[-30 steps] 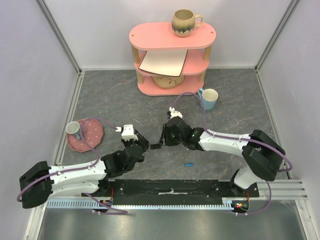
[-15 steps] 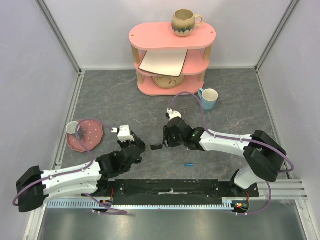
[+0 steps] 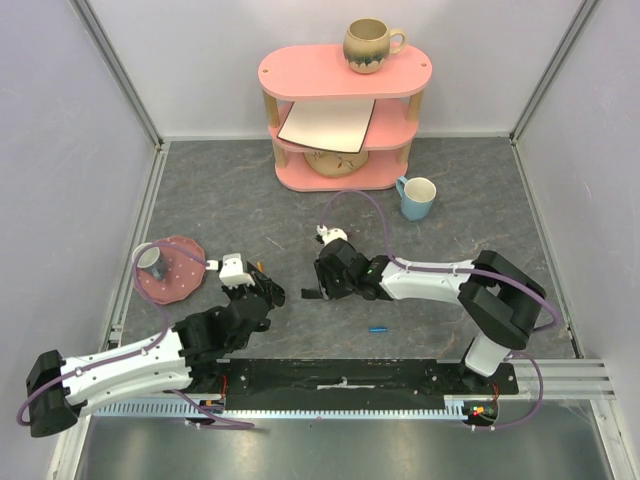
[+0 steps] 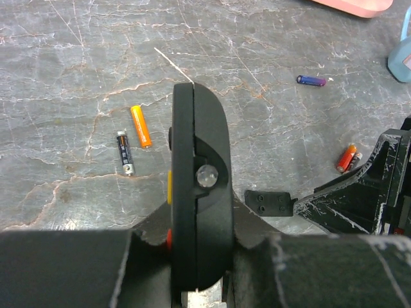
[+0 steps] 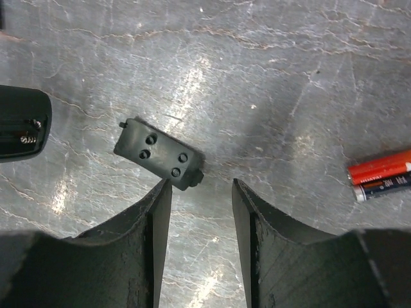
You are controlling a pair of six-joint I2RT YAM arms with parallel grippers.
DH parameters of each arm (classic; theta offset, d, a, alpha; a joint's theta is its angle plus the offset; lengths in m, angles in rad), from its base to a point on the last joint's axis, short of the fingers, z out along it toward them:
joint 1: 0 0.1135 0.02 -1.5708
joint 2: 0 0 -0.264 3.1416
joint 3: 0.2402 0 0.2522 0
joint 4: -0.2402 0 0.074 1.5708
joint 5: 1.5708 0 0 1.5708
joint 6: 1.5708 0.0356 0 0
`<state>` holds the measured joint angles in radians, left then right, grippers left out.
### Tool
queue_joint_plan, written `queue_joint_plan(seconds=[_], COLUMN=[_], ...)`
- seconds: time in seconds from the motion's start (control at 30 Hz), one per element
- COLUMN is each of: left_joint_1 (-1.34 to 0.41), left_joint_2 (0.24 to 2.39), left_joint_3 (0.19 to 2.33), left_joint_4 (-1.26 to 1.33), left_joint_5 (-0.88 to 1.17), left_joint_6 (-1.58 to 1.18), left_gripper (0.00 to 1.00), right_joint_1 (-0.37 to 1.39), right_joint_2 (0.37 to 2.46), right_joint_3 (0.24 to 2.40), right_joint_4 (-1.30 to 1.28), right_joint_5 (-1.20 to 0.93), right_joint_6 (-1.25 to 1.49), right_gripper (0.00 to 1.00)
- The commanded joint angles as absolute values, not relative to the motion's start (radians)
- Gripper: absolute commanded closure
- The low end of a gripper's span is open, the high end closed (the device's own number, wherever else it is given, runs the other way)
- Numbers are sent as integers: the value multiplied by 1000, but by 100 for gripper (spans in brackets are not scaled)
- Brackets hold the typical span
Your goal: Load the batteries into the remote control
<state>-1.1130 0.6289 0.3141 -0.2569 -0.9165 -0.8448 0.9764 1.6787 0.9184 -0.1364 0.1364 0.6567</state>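
Observation:
My left gripper (image 4: 202, 226) is shut on the black remote control (image 4: 196, 173), holding it on edge well above the table; it also shows from above as the remote control (image 3: 262, 292). A small black battery cover (image 5: 160, 154) lies flat on the table just ahead of my right gripper (image 5: 201, 183), which is open and holds nothing. Several batteries lie loose on the table. An orange one (image 4: 140, 126) and a black one (image 4: 125, 153) are left of the remote. A purple one (image 4: 311, 80) lies farther off. A red and black pair (image 5: 382, 174) sits to the right of my right fingers.
A pink shelf (image 3: 345, 75) with a mug (image 3: 370, 45) on top stands at the back. A blue mug (image 3: 417, 197) is to its right. A pink plate (image 3: 178, 280) with a small cup sits at the left. A small bright blue cylinder (image 3: 377, 328) lies near the right arm.
My left arm has drawn back to the left with the remote. My right gripper has moved down toward the table and its jaws have spread wider.

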Motion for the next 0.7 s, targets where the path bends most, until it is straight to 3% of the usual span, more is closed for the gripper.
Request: queue_joint_plan(seconds=[0.0,0.4,0.67], left_joint_1=[-1118,-1120,-1117], left_joint_2=[621,621,549], left_joint_3=[314,321,357], left_joint_4=[-261,-252,-201], left_joint_5=[-968,-962,-933], left_joint_6=[-903,-891,-798], left_gripper=[98,98,98], right_joint_1=[985,983,985], right_joint_2=[1704,1727,1508], right_joint_3=[976,977,950], right_joint_4=[-113,-140,-160], right_joint_5=[155,192,265], right_joint_6=[632,630,623], right_gripper=[50,53,48])
